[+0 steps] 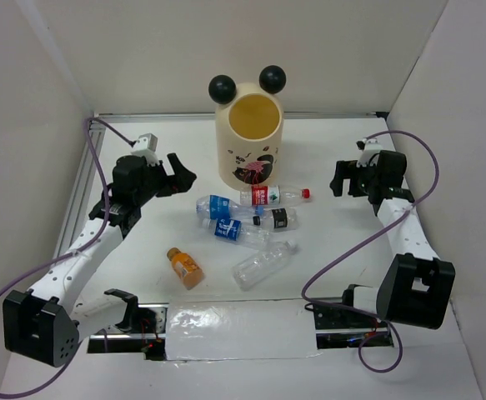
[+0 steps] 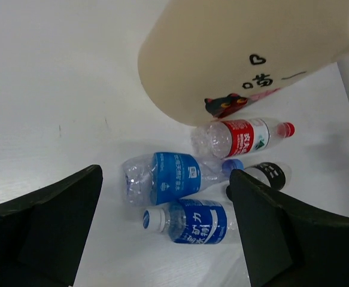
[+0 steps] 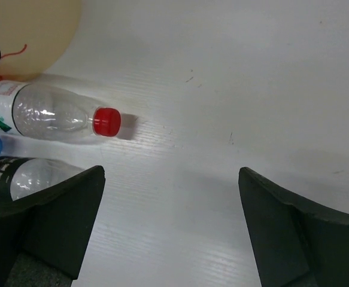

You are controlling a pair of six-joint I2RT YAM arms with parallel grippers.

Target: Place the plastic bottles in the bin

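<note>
Nearest on the desk (image 1: 326,225) lies the small orange bottle (image 1: 184,267), with the unlabelled clear bottle (image 1: 263,263) to its right. Beyond them, two blue-labelled bottles (image 1: 230,230) (image 1: 217,206) lie close together, with the black-labelled bottle (image 1: 278,219) just to their right. Farther still, the red-white bottle (image 1: 274,196) rests on its side against the foot of the bin (image 1: 249,142), which stands upright. The left claw (image 1: 182,173) and the right claw (image 1: 338,181) flank the cluster, both spread wide and holding nothing.
</note>
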